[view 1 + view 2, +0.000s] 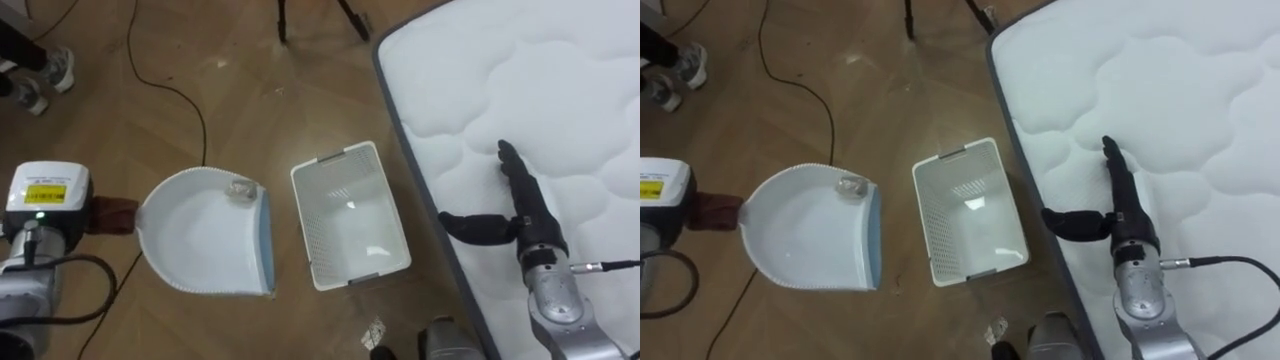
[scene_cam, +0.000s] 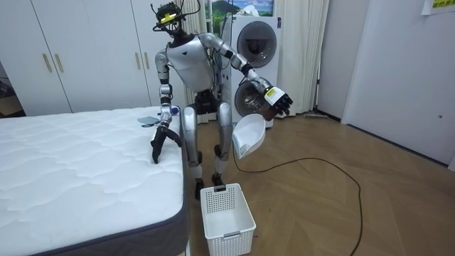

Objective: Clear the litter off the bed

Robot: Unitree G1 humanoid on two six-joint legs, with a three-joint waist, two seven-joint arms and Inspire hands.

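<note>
I stand between the bed and a washing machine. My left hand (image 2: 279, 100) is curled round the dark handle (image 1: 110, 215) of a white dustpan (image 1: 200, 245), held out over the wood floor. A small crumpled clear scrap (image 1: 240, 190) lies in the pan near its lip. A white slotted basket (image 1: 335, 156) stands empty on the floor between the dustpan and the bed. My right hand (image 1: 520, 215) rests open at the edge of the white quilted mattress (image 1: 540, 80), fingers straight and pointing away, thumb stretched toward the basket.
A black cable (image 1: 190, 100) curls over the floor behind the dustpan. Tripod legs (image 1: 282, 20) and a person's shoes (image 1: 40, 80) show at the far edge. A small scrap (image 1: 373, 328) lies on the floor near my feet. A flat dark item (image 2: 148, 121) lies on the bed's far corner.
</note>
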